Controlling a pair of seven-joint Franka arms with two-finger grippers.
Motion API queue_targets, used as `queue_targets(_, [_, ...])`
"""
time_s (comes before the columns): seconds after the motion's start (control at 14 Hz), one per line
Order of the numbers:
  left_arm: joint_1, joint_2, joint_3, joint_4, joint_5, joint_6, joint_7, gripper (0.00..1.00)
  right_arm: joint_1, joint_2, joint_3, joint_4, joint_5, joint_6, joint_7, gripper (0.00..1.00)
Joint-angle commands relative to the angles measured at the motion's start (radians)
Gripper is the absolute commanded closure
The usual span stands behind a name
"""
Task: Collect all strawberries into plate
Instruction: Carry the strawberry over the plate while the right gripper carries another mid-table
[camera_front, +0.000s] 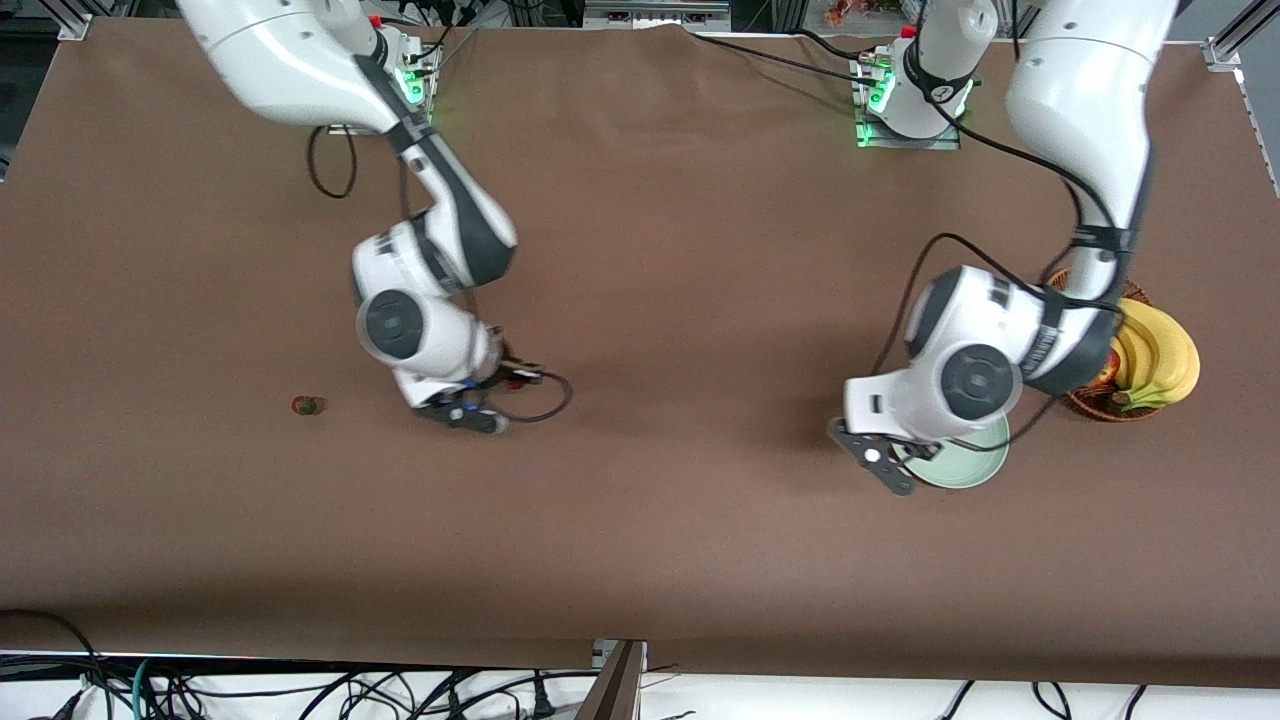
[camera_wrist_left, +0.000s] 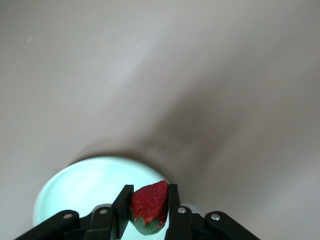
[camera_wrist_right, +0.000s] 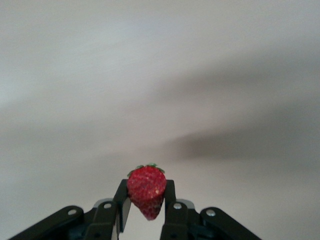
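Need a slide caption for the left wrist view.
Left gripper shut on a strawberry above the mint plate.

A red strawberry (camera_wrist_left: 149, 206) with a green cap is seen over the pale mint-green plate (camera_wrist_left: 80, 187), while yellow bananas (camera_front: 1160, 358) are shown in a brown wicker basket (camera_front: 1095, 405) on the brown table (camera_front: 680, 250).

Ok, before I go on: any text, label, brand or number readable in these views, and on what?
None can be read.
Left arm, near its base: a small dark mark on the white collar, too small to read.
Strawberries held in the left gripper and the right gripper, the plate, the fruit basket, the brown table cover: no print visible.
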Motion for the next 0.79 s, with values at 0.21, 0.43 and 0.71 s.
queue_targets(0.21, [0.124, 0.049, -0.02, -0.028, 0.015, 0.001, 0.224, 1.0, 0.23, 0.236, -0.004, 0.226, 0.005, 0.283, 0.301, 0.96])
queue_targets(0.43, [0.142, 0.072, -0.015, -0.058, 0.016, 0.033, 0.224, 1.0, 0.302, 0.289, -0.005, 0.257, 0.005, 0.363, 0.306, 0.96])
queue_targets(0.71, [0.148, 0.066, -0.017, -0.148, 0.016, 0.161, 0.222, 0.69, 0.331, 0.304, -0.007, 0.259, 0.004, 0.366, 0.312, 0.78])
